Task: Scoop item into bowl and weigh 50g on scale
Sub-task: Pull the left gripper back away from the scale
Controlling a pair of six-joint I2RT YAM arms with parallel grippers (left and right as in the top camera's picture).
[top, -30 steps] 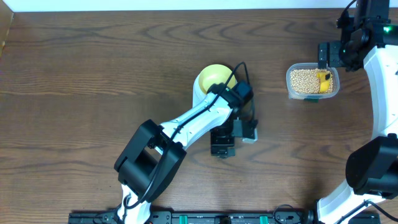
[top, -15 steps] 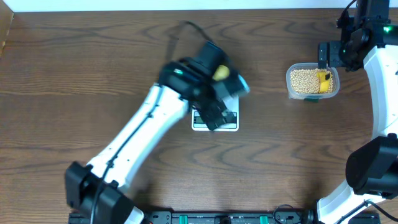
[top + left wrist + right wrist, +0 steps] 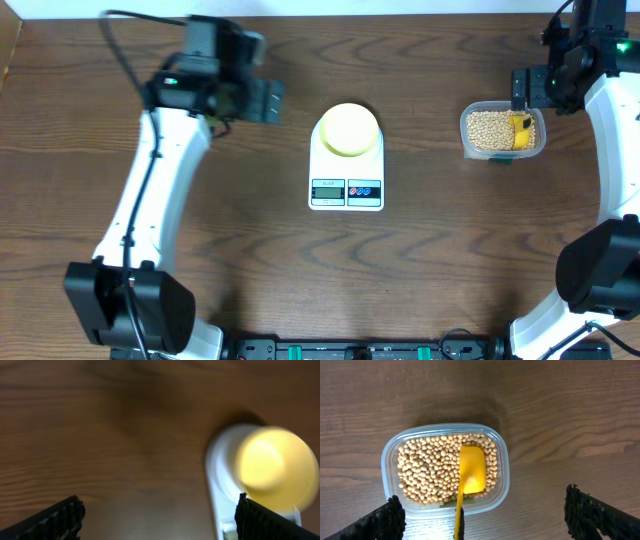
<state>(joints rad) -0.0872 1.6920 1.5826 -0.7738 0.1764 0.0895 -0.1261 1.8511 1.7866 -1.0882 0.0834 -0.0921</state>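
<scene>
The pale yellow bowl (image 3: 348,130) stands empty on the white scale (image 3: 346,192) in mid table. It also shows blurred in the left wrist view (image 3: 277,467), on the scale (image 3: 217,477). My left gripper (image 3: 264,100) is open and empty, left of the bowl and apart from it; in its wrist view (image 3: 160,520) the jaws stand wide over wood, with the bowl and scale at the right. The tan beans (image 3: 488,130) fill a clear tub, with a yellow scoop (image 3: 520,132) lying in them. My right gripper (image 3: 530,88) hovers open above the beans (image 3: 427,470) and scoop (image 3: 471,469), touching neither.
The clear plastic tub (image 3: 502,487) sits at the right of the wooden table. The scoop's handle (image 3: 458,520) runs out over the tub's near rim. The scale's display and buttons (image 3: 346,188) face the front edge. The left arm spans the table's left side.
My left arm has swung from over the scale up and away to the far left, leaving the bowl on the scale. The right arm has not moved.
</scene>
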